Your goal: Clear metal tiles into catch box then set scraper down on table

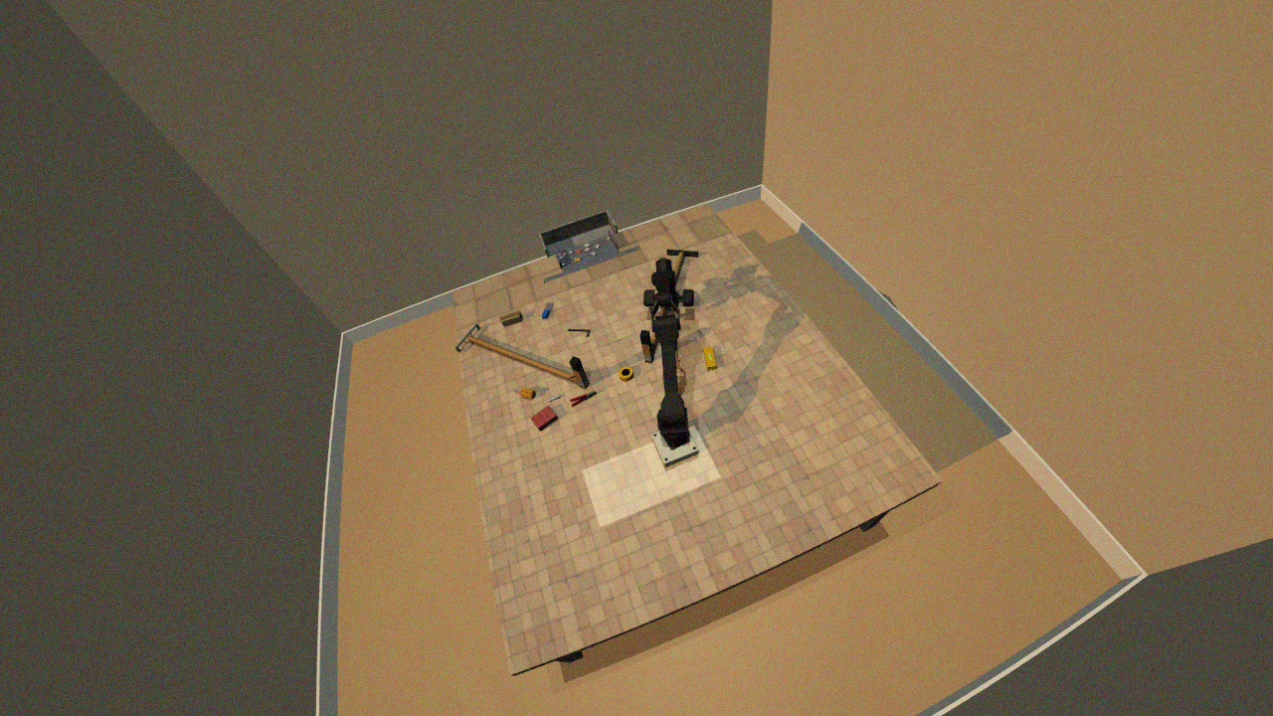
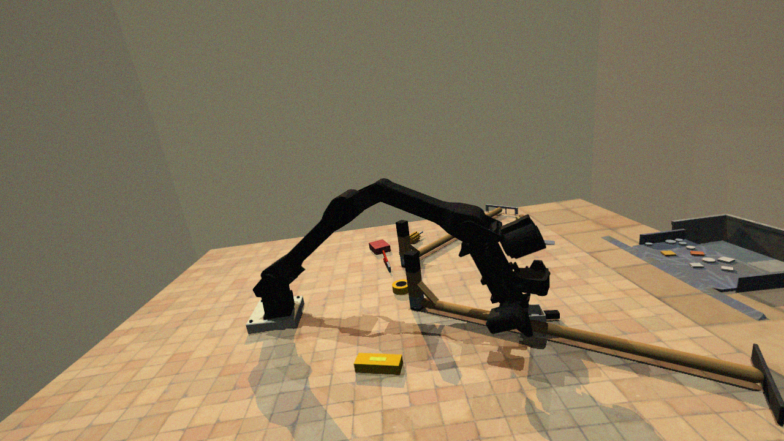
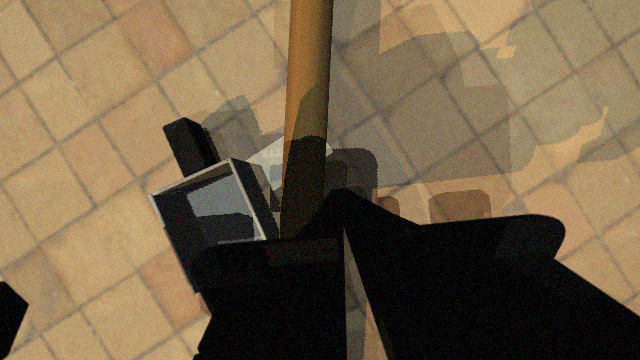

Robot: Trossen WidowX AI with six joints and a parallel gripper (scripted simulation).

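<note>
The long scraper lies on the table: a wooden handle [image 2: 630, 345] [image 3: 307, 75] ending in a black blade [image 2: 767, 383] [image 1: 681, 254]. Its near end leans on a black stand [image 2: 413, 274]. My gripper [image 2: 512, 323] [image 3: 338, 196] is down on the handle about a third of the way along. The fingers meet with no gap, and the handle runs beside and under the left finger, not between them. Several metal tiles [image 2: 696, 257] [image 1: 578, 256] lie on the steel bench plate [image 2: 647, 257] [image 1: 592, 267]. The catch box [image 2: 723, 225] [image 1: 578, 231] stands at its far end.
A small open grey box [image 2: 538, 313] [image 3: 210, 210] sits right beside the gripper. A second long tool [image 1: 525, 358] with a grey frame head [image 2: 501, 209] lies at the left. A yellow block [image 2: 378, 362], a yellow tape ring [image 2: 400, 286] and a red block [image 2: 379, 245] lie around.
</note>
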